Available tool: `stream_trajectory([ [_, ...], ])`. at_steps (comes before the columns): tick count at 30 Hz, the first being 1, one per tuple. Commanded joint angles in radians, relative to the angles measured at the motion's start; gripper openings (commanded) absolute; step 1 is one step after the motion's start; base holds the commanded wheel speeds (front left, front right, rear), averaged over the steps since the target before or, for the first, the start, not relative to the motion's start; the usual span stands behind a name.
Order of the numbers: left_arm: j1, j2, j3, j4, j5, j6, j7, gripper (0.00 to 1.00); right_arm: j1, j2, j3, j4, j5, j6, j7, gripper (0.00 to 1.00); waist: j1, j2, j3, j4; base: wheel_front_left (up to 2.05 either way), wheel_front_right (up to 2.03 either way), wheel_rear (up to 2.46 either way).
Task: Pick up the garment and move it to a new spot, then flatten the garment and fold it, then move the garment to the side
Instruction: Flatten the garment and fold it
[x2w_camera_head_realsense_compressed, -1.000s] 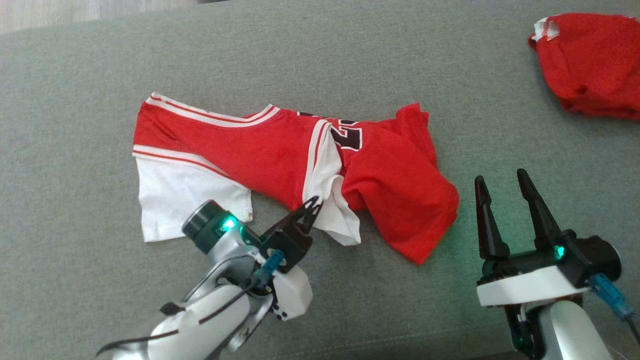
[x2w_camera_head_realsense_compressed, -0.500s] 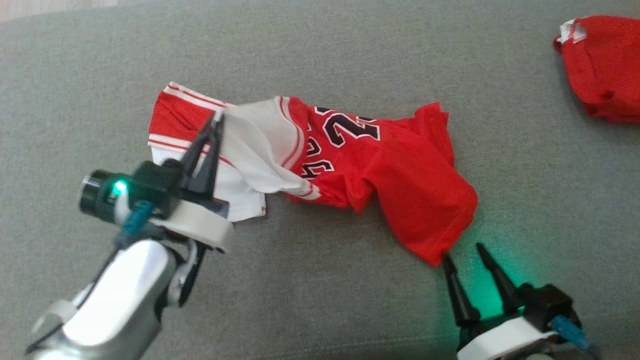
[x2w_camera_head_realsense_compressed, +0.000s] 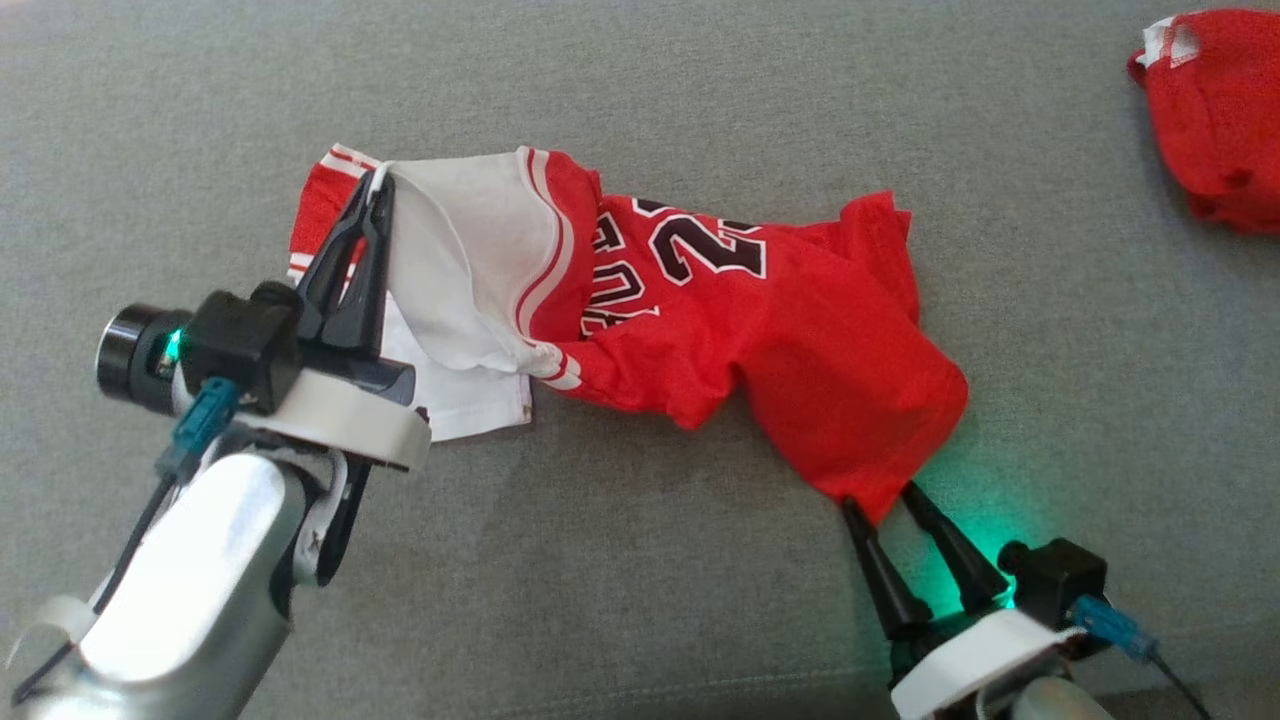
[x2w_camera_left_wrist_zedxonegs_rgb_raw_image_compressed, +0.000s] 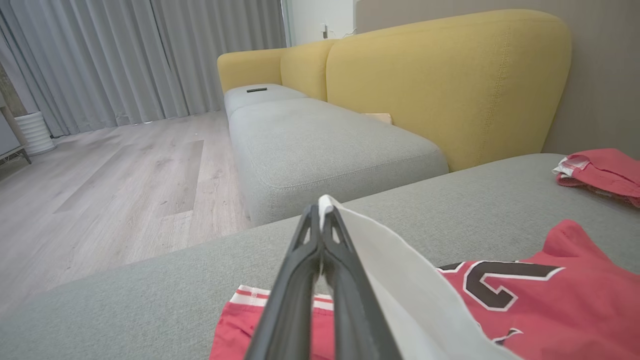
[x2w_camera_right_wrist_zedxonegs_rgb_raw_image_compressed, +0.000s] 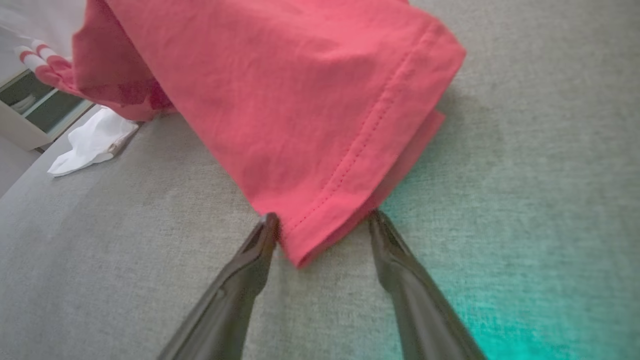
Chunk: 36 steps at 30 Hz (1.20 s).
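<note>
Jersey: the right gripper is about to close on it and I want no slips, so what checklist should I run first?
1. Left gripper shut on the white edge of the jersey: ok.
2. Right gripper open, fingers either side of the red hem corner: ok.
3. Corner deep enough between them: cannot tell.
4. The jersey lies flat: not ok, bunched.
5. Other red garment well apart: ok.
</note>
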Motion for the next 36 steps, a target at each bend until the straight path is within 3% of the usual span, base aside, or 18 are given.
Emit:
stream_trajectory([
  [1,-0.015,0.021,0.055,-0.031,0.009,-0.005,-0.009,0.00,-0.006,-0.014,0.043,0.008,0.017,0.007,0.003,0.55,0.0000,0.0000,0.002,0.002,0.00,0.00,0.00],
  [4,-0.014,0.019,0.068,-0.027,0.014,-0.016,-0.009,0.00,-0.020,-0.028,0.081,0.027,0.045,0.007,0.009,0.00,0.0000,0.0000,0.004,0.004,0.00,0.00,0.00],
  [8,-0.012,0.013,0.100,-0.031,0.017,-0.021,-0.009,0.00,-0.033,-0.062,0.126,0.030,0.080,0.007,0.025,0.00,0.0000,0.0000,0.003,0.002,0.00,0.00,0.00],
  [12,0.004,-0.018,0.186,-0.088,-0.014,-0.037,-0.009,0.00,-0.029,-0.110,0.102,-0.033,0.118,0.007,0.013,0.00,0.0000,0.0000,-0.020,-0.008,0.00,0.00,0.00],
  [20,0.009,-0.075,0.418,-0.246,-0.135,-0.173,-0.009,0.00,0.016,-0.283,-0.091,-0.398,0.224,0.007,0.006,0.00,0.0000,0.0000,-0.103,-0.030,0.00,0.00,0.00],
  [26,-0.108,-0.107,0.505,-0.298,-0.277,-0.260,-0.002,0.00,-0.022,-0.384,-0.268,-0.651,0.301,0.007,0.119,0.00,0.0000,0.0000,-0.157,-0.031,0.00,0.00,0.00],
  [31,-0.271,-0.117,0.511,-0.258,-0.343,-0.275,0.055,0.00,-0.158,-0.401,-0.342,-0.691,0.344,0.007,0.209,0.00,0.0000,0.0000,-0.150,-0.020,0.00,0.00,0.00],
  [36,-0.513,-0.134,0.506,-0.080,-0.370,-0.284,0.095,0.00,-0.432,-0.392,-0.325,-0.590,0.382,0.007,0.327,0.00,0.0000,0.0000,-0.088,-0.016,0.00,0.00,0.00],
])
